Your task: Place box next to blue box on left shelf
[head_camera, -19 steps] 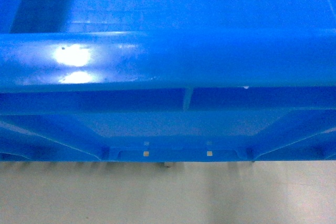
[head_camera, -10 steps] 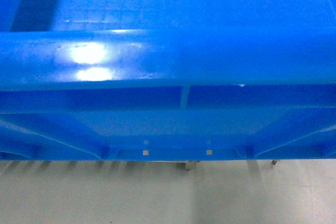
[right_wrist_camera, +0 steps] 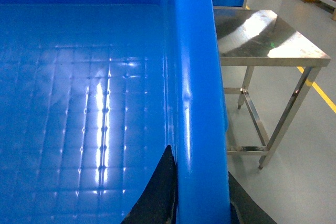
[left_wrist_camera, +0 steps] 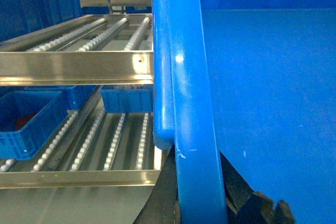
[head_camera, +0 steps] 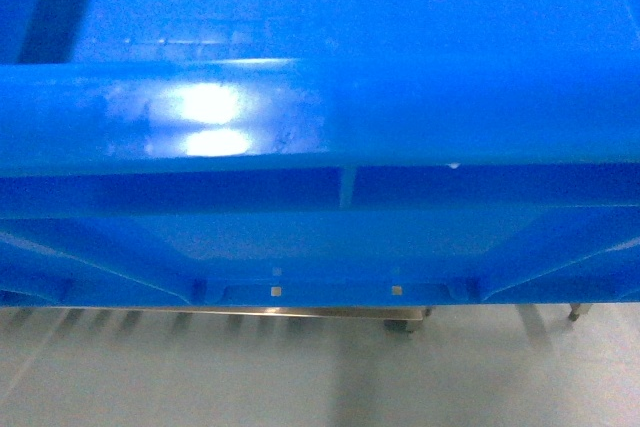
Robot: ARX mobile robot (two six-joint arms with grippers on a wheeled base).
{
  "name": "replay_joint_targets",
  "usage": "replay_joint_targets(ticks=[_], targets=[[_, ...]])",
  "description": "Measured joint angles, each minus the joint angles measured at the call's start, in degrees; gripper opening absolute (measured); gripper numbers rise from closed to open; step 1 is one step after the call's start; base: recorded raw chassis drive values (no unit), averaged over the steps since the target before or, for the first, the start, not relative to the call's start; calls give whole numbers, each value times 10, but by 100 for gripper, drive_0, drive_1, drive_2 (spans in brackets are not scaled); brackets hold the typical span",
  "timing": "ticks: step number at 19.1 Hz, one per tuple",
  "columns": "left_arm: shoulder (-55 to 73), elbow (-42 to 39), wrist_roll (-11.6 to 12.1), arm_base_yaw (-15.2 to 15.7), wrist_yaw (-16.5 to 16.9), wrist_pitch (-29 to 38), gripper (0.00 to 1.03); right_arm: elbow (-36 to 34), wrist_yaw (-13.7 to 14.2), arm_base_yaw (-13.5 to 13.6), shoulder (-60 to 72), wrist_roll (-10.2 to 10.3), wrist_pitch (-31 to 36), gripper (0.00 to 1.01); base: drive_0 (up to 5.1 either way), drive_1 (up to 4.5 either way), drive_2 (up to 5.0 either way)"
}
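Evidently the job was only partly done. Nearest the wrist cameras, the left gripper (left_wrist_camera: 202,211) sat at the box's (head_camera: 320,117) left rim, dark fingers (left_wrist_camera: 262,208) showing inside the wall and more dark bulk outside it, so they appeared to be pinching the rim. The right gripper (right_wrist_camera: 202,203) did the same on the opposite rim, one dark finger (right_wrist_camera: 157,192) against the inner wall and another just showing on the outer side. Held this way, the box hung clear of the pale floor (head_camera: 300,377), its thick front rim and ribbed outer wall filling the head view.

Beyond the left rim stood the left shelf (left_wrist_camera: 79,66), two tiers of steel rails with rows of white rollers. The box's rim rose above the upper tier's front rail, and a corner of it overlapped that rail in the left wrist view; whether it touched could not be told. On the lower tier rested a blue box (left_wrist_camera: 26,121) at the left and a further blue crate (left_wrist_camera: 126,98) toward the back. To the right, well apart, stood a steel tabletop (right_wrist_camera: 262,35).

By my reading, lifting was finished; what remained was the rest of the carrying, lining up with the tier that held the blue box, setting the box on the rollers just beside it, and letting go.
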Motion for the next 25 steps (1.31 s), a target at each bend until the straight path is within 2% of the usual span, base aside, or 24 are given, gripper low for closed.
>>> replay_joint_targets(ticks=[25], targets=[[-1,0,0,0,1,0,7,0,0,0,-1,0,-1,9,-489,334,146]])
